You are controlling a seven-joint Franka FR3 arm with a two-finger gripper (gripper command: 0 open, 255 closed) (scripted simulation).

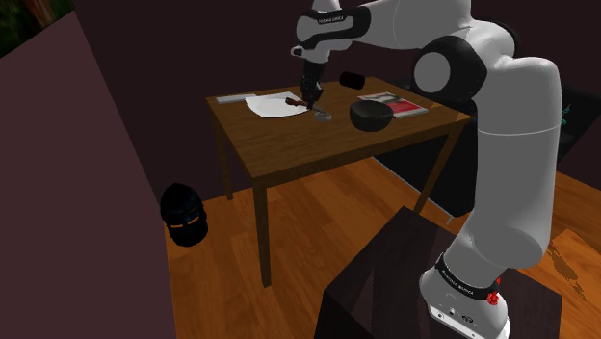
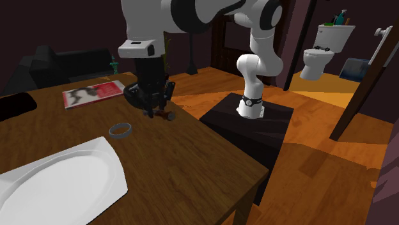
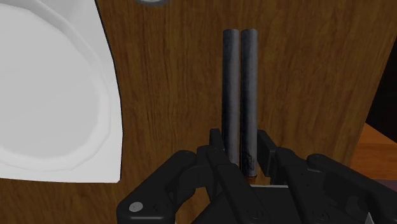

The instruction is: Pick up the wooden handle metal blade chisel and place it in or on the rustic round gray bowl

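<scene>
Down at the table (image 1: pixel 289 144), beside the plate (image 1: pixel 274 104), the chisel (image 3: pixel 242 89) is pinched by the gripper (image 3: pixel 240 149). The bowl (image 1: pixel 369 116) is seen nearby.

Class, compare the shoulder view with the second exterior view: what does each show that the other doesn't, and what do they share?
Shoulder view, not the other: a black rounded thing on the floor beside the table. Second exterior view, not the other: a white toilet in the background. Both: the table, the white plate, the ring, the magazine, the stand, and the arm with its claw down at the tabletop.
</scene>
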